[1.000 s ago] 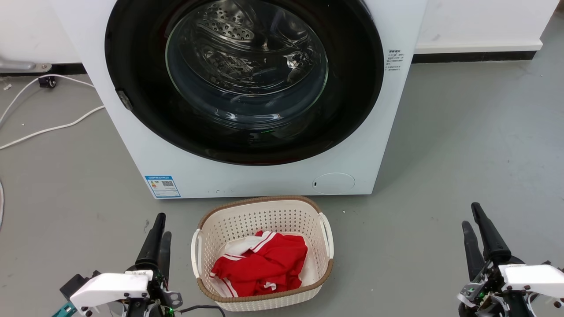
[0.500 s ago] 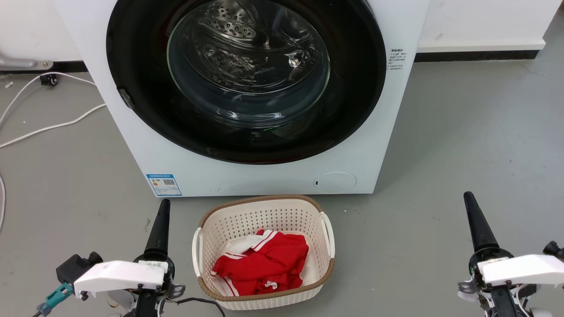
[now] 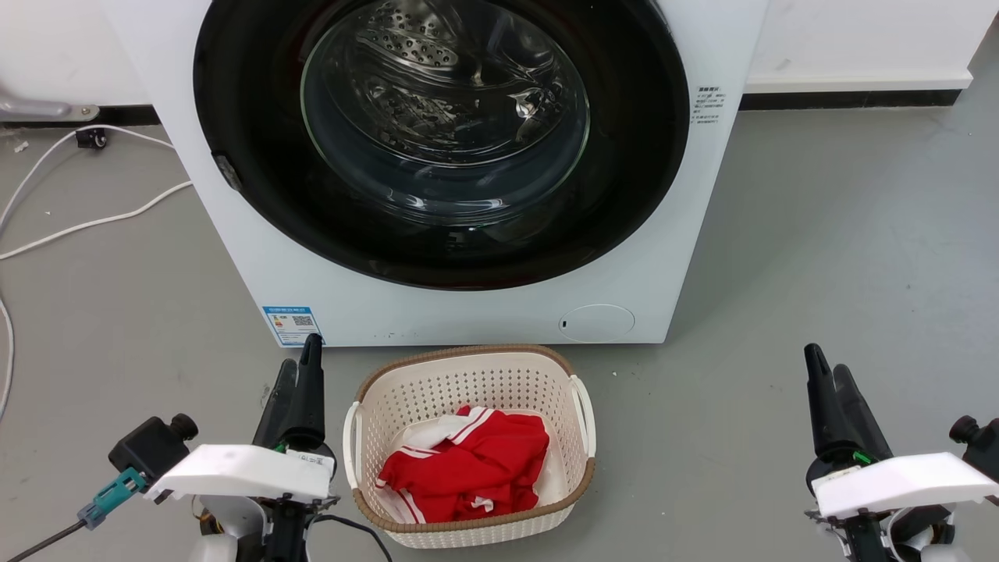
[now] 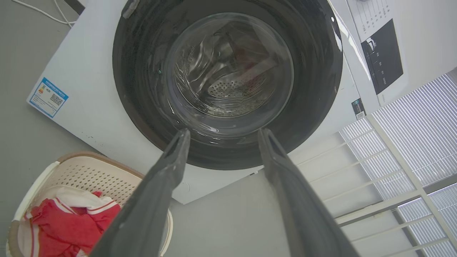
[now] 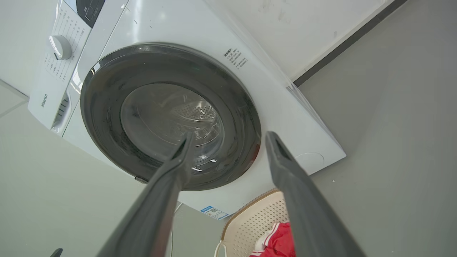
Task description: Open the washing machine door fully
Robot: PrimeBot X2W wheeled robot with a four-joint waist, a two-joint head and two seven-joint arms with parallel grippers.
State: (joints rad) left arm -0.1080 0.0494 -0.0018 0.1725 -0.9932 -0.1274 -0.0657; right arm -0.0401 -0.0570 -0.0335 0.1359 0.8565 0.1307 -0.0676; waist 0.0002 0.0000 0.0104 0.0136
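washing machine door (image 3: 250, 156) shut flush, left gripper (image 3: 300, 351) and right gripper (image 3: 826, 357) — jaws apart — flanking basket (image 3: 468, 353)

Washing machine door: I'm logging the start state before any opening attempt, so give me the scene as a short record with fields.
door: washing machine door shut against the front of the washing machine, nothing touching it
left arm: left gripper open, holding nothing, beside the basket and short of the machine
right arm: right gripper open, holding nothing, over the floor
basket: laundry basket on the floor in front of the machine
basket contents: red and white garment
task progress: not begun
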